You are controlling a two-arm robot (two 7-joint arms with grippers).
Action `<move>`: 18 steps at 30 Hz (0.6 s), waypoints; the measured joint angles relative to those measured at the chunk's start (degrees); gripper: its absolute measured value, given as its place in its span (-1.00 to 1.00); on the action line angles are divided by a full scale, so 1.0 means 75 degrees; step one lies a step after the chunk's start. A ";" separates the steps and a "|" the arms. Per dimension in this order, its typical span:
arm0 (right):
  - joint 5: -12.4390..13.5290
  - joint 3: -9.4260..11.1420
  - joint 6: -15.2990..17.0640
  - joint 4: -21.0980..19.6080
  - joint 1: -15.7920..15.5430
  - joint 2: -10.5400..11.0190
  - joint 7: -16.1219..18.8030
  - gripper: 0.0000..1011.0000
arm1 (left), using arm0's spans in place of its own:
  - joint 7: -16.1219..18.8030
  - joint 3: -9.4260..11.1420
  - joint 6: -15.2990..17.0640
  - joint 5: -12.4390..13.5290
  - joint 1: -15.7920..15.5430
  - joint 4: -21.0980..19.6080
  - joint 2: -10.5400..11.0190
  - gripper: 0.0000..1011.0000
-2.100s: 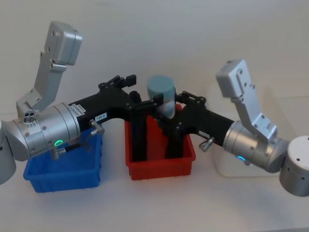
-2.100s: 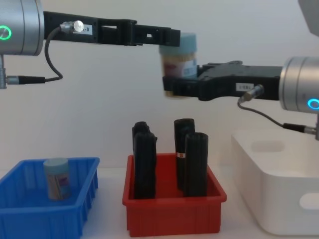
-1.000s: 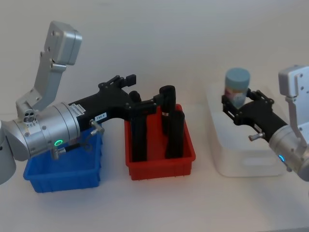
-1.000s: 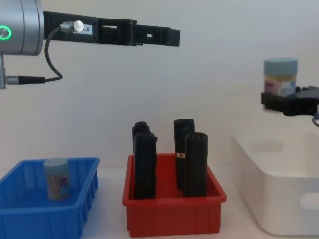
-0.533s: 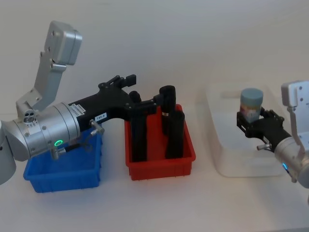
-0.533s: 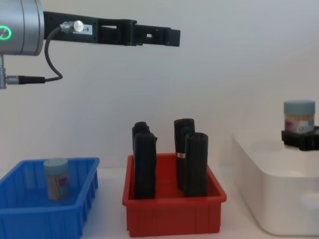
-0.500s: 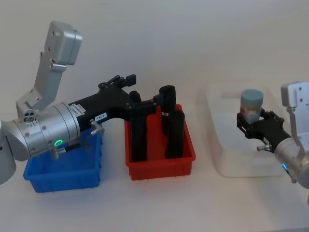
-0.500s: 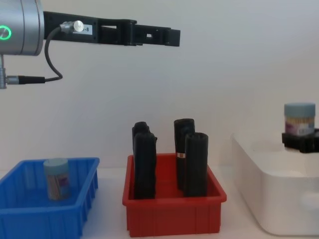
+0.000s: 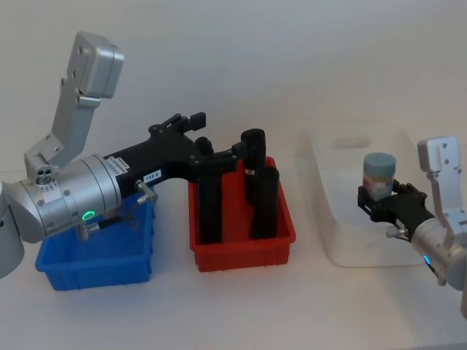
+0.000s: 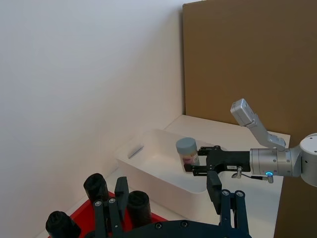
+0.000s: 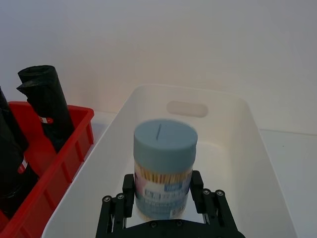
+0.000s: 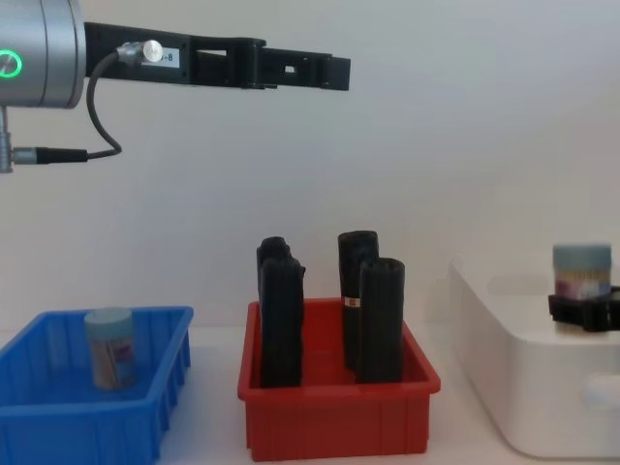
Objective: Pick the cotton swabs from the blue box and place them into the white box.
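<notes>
Standing upright between the fingers of the right gripper (image 11: 163,201), a jar of cotton swabs (image 11: 165,148) is clamped low on its clear body, pale blue lid up, inside the white box (image 12: 513,378). From the chest view the jar's lid and upper part rise above the box's rim while its base sits behind the wall, so I cannot tell whether it touches the floor of the box. The right wrist view looks down on the lid and shows the pale sticks and the label through the side, with the oval handle slot on the far wall beyond. The left gripper (image 12: 329,73) hangs high above the red bin (image 12: 334,421) and its black rolls (image 12: 380,320), fingers apart and holding nothing. Over in the blue box (image 12: 87,426), the chest view catches a second jar (image 12: 108,347) standing upright; from the head view the left arm lies across that box and covers its inside
</notes>
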 joint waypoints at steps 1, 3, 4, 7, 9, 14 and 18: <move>-0.0004 -0.0001 0.0007 0.0025 0.0006 -0.0005 0.0010 0.37 | 0.0000 0.0000 0.0000 0.0000 0.0000 0.0000 0.0000 0.98; -0.0012 -0.0001 0.0011 0.0055 0.0012 -0.0010 0.0026 0.44 | 0.0000 0.0000 0.0000 0.0000 0.0000 0.0000 0.0000 0.98; -0.0012 -0.0001 0.0011 0.0055 0.0012 -0.0010 0.0026 0.47 | 0.0000 0.0000 0.0000 0.0000 0.0000 0.0000 -0.0001 0.98; -0.0026 -0.0001 0.0010 0.0078 0.0013 -0.0012 0.0053 0.68 | 0.0000 0.0000 0.0000 0.0000 0.0000 0.0000 0.0000 0.98; -0.0031 0.0001 -0.0003 0.0079 0.0011 -0.0012 0.0061 0.74 | 0.0000 0.0000 0.0000 0.0000 0.0000 0.0000 0.0000 0.98; -0.0047 0.0019 -0.0108 0.0053 -0.0019 0.0000 0.0071 0.98 | 0.0000 0.0000 0.0000 0.0000 0.0000 0.0000 0.0000 0.98; -0.0065 0.0031 -0.0252 -0.0029 -0.0065 0.0014 0.0066 0.98 | 0.0000 0.0000 0.0000 0.0000 0.0000 0.0000 0.0000 0.98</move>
